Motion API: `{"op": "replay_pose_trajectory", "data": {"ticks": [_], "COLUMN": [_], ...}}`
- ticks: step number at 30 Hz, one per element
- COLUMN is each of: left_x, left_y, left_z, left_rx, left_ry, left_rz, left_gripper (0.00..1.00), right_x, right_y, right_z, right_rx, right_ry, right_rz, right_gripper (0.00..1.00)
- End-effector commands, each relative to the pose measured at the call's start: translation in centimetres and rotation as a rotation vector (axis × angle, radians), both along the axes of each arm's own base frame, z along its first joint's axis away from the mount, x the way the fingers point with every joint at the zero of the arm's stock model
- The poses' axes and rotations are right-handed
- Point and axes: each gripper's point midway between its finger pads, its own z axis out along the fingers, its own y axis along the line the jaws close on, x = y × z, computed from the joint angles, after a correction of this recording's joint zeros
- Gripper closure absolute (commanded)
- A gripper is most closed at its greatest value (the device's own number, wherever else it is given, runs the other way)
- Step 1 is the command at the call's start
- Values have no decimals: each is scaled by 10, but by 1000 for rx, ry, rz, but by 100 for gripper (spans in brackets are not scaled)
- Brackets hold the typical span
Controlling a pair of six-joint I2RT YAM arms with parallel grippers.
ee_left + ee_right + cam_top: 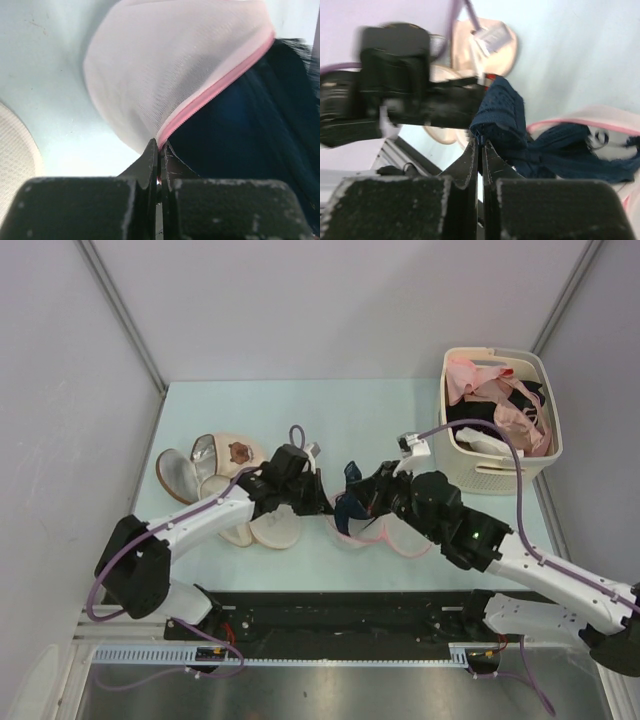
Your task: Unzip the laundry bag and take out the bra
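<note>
The laundry bag (385, 537), white mesh with a pink zip rim, lies open at the table's middle. It fills the left wrist view (165, 70), and its rim shows in the right wrist view (600, 120). My left gripper (322, 502) is shut on the bag's pink rim (200, 102). The dark navy bra (352, 498) sticks out of the open bag. My right gripper (368, 496) is shut on an edge of the bra (502, 112) and holds it raised above the bag. The bra also shows dark behind the rim in the left wrist view (250, 130).
A cream slotted basket (520, 455) with pink and black garments stands at the back right. Several pale mesh laundry bags lie at the left, under and beside my left arm.
</note>
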Motion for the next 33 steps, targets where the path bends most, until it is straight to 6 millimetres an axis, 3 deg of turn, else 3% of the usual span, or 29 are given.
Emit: {"op": "replay_pose_trajectory", "data": {"ticks": [1, 7, 11, 17, 19, 20, 23, 26, 27, 29, 30, 32, 33], "left_x": [-1, -6, -8, -11, -11, -11, -13, -13, -12, -10, -9, -7, -7], "left_y": [0, 3, 4, 5, 7, 8, 9, 9, 10, 10, 11, 12, 12], "left_z": [-5, -15, -18, -14, -12, -10, -5, 4, 6, 17, 20, 25, 27], "left_rx": [-11, 0, 0, -5, -3, -5, -9, -17, -16, -19, -16, -8, -7], "left_ry": [1, 23, 28, 21, 12, 6, -3, -14, -20, -41, -51, -64, -70], "left_rz": [-11, -11, -11, -17, -16, -16, -18, -17, -17, -15, -20, -17, -21], "left_gripper": [100, 100, 100, 100, 99, 100, 99, 100, 99, 99, 100, 100, 100], "right_x": [-5, -12, -9, 15, 24, 31, 50, 73, 96, 115, 132, 163, 176], "right_y": [-14, -17, -27, -72, -86, -101, -132, -152, -175, -188, -214, -229, -251], "right_z": [92, 151, 175, 214, 219, 230, 237, 242, 242, 237, 233, 218, 213], "right_rx": [133, 213, 233, 206, 170, 162, 83, 19, -16, -32, -31, -38, -36], "right_ry": [-165, -247, -305, -407, -429, -451, -485, -497, -486, -462, -439, -393, -376], "right_rz": [-30, -5, -42, -195, -238, -290, -405, -477, -557, -552, -619, -634, -685], "right_gripper": [100, 100, 100, 100, 100, 100, 100, 100, 100, 100, 100, 100, 100]}}
